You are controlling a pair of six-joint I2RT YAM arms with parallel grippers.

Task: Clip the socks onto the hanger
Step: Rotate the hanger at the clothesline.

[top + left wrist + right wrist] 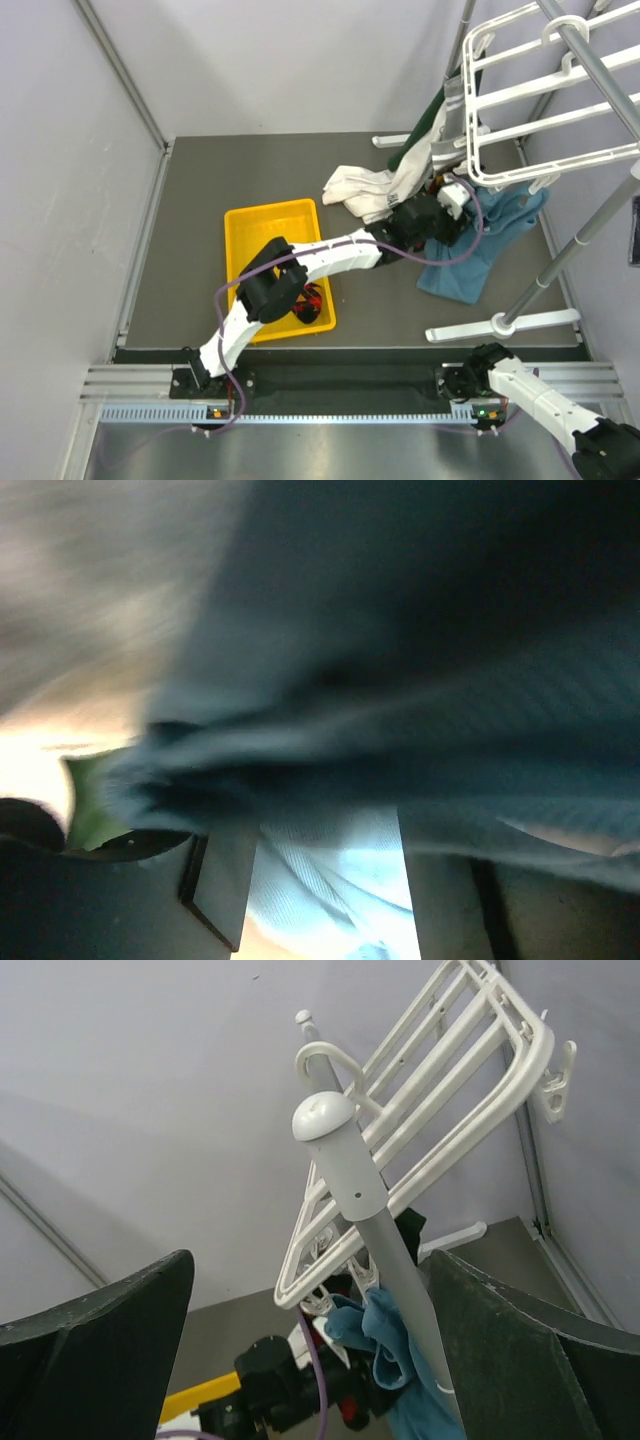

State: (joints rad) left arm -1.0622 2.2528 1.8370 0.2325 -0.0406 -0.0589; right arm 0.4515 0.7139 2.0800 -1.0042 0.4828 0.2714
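Top external: left gripper [440, 215] reaches under the hanger [540, 1045], presumably to get at its clips. Blue cloth [330, 880] sits between its fingers [225, 880]; clamped or not, cannot tell. Right gripper [310, 1260] spread, moving. Argyle sock [312, 298] in yellow bin [260, 225].

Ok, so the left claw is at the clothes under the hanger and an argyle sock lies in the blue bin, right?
Not quite: the bin is yellow, not blue, as the top external view shows. The rest holds: the left claw is at the clothes under the hanger, and an argyle sock lies in that bin.
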